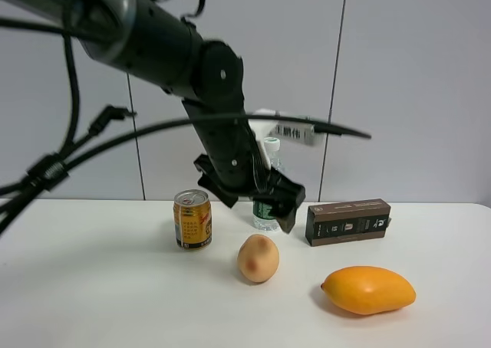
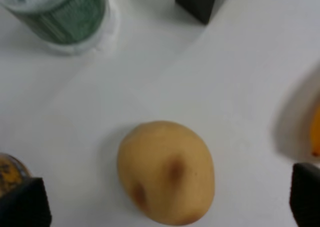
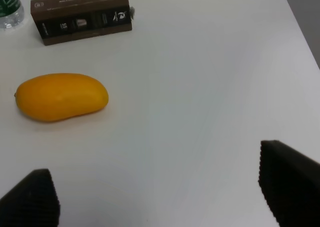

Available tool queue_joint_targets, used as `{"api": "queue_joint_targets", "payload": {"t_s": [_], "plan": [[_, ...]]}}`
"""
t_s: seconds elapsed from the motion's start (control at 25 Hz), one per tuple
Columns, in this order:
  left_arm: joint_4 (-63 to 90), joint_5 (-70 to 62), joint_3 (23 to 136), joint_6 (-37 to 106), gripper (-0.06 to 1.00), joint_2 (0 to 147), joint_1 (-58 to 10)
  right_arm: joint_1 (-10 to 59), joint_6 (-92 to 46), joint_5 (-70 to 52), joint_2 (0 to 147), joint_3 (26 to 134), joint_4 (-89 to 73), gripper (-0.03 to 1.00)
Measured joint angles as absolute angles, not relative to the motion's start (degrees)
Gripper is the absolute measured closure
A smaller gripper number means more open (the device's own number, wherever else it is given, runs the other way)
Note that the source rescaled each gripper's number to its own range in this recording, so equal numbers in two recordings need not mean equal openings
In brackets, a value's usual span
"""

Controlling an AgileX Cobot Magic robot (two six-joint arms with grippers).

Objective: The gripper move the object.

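Note:
The object, a small pale yellow-tan peach-like fruit (image 1: 258, 257) with reddish-brown blotches, sits on the white table (image 1: 92, 287), in front of the middle. My left gripper (image 1: 259, 205), a black claw on a thick black arm with a white labelled bracket (image 1: 288, 127), hangs just above and behind the fruit. Its jaws are open and empty. In the left wrist view the fruit (image 2: 166, 171) lies between the two wide-apart fingertips (image 2: 22, 204). My right gripper (image 3: 160, 192) is open and empty over bare table; it does not show in the exterior view.
A gold drink can (image 1: 192, 219) stands left of the fruit. A green-labelled bottle (image 1: 266, 214) stands behind it, partly hidden by the claw. A dark brown box (image 1: 347, 221) lies at the back right. A large orange-yellow mango (image 1: 368, 290) lies at the front right.

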State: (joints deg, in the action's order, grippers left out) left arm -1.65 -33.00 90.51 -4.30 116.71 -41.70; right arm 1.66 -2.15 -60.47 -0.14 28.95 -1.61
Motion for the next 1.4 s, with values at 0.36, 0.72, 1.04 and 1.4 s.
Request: {"api": "queue_joint_targets", "payload": {"t_s": [0.36, 0.72, 1.04, 1.4], "plan": [[-6.9, -36.1, 90.9, -4.4, -0.05, 102.5, -31.5, 1.7, -2.2, -60.5, -0.1, 29.0, -1.6, -0.03], [-10.3, -43.0, 89.7, -4.4, -0.05, 95.5, -8.4, 1.7, -2.2, -60.5, -0.1, 29.0, -1.6, -0.03], [-8.0, -32.5, 66.4, -4.4, -0.05, 78.1, 1.5, 1.7, -2.2, -60.5, -0.1, 29.0, -1.6, -0.03], [-6.5, -30.8, 40.0, -4.4, -0.05, 42.7, 14.7, 1.7, -2.2, -60.5, -0.1, 29.0, -1.6, -0.03]]}}
